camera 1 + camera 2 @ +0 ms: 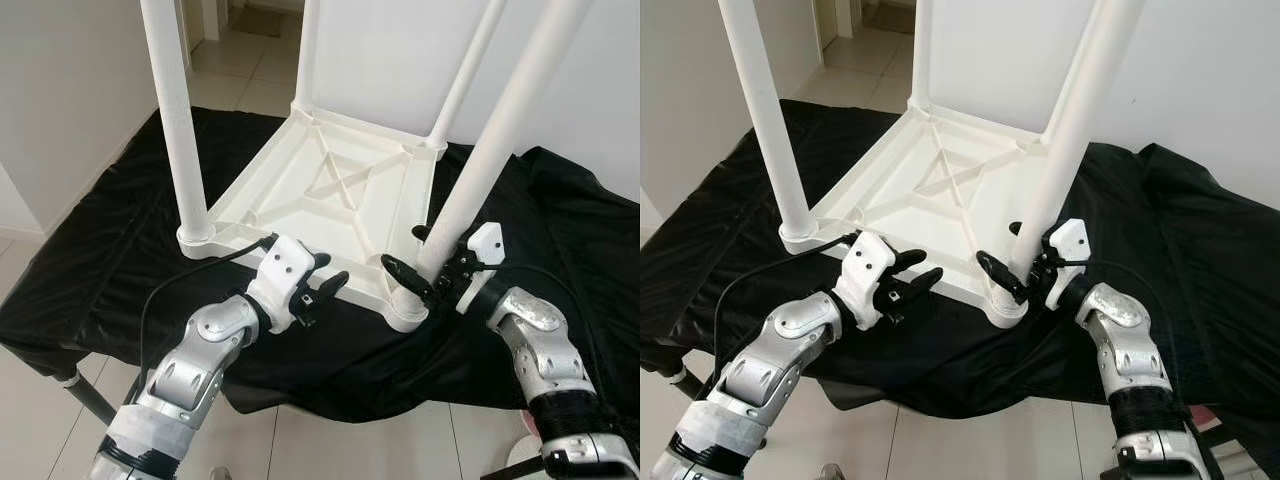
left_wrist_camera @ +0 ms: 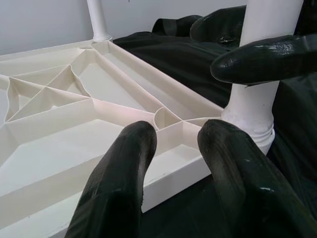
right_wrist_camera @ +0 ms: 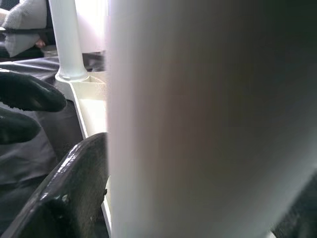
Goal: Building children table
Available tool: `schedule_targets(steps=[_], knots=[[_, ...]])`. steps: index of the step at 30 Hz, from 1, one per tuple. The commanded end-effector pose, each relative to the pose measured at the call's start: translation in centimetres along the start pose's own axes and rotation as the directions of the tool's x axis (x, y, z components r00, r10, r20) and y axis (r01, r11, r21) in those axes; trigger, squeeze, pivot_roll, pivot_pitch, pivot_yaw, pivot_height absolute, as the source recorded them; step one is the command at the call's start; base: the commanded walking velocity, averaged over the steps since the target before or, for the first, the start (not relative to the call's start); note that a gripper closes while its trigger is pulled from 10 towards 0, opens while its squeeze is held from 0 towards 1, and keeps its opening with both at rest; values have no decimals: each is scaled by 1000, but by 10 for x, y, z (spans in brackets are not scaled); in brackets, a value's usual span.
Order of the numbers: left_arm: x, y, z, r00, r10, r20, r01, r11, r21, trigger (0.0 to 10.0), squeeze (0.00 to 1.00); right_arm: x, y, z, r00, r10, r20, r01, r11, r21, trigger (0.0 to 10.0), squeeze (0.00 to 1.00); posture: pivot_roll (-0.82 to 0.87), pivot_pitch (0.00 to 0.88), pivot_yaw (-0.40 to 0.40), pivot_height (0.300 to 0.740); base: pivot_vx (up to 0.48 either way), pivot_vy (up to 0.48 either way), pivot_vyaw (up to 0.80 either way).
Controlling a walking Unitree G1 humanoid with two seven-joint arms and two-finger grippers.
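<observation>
A white children's table [image 1: 330, 190] lies upside down on a black cloth [image 1: 90, 260], its four legs pointing up and its ribbed underside exposed. At the corner nearest me, my right gripper [image 1: 425, 272] clasps the near right leg [image 1: 480, 170] just above its socket, one finger on each side of the tube. My left gripper [image 1: 322, 285] hovers at the table's near edge, fingers spread, holding nothing. The cloth drapes over a low surface above a pale tiled floor [image 1: 330, 440].

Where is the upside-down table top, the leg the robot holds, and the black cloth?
table top [image 1: 330, 185], left eye view, ribbed underside.
leg [image 1: 470, 190], left eye view, mid shaft.
black cloth [image 1: 90, 270], left eye view, left part.
</observation>
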State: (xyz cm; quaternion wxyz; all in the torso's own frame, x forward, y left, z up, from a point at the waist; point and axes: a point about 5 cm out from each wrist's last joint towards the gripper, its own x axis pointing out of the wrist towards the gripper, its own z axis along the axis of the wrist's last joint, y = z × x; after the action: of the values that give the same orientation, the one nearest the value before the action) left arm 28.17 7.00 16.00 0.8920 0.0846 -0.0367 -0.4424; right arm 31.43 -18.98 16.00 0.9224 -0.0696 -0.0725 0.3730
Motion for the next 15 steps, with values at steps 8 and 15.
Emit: schedule_targets(steps=[8, 15], knots=[[5, -5, -1, 995, -93, -23, 93, 995, 18, 10000, 0, 7, 8, -14, 997, 71, -20, -69, 995, 73, 0, 0, 32, 0, -75, 740, 0, 0, 0], [4, -1, -2, 995, -92, -31, 93, 995, 24, 10000, 0, -2, 8, -21, 999, 51, -19, -49, 993, 111, 0, 0, 21, 1, -68, 740, 0, 0, 0]])
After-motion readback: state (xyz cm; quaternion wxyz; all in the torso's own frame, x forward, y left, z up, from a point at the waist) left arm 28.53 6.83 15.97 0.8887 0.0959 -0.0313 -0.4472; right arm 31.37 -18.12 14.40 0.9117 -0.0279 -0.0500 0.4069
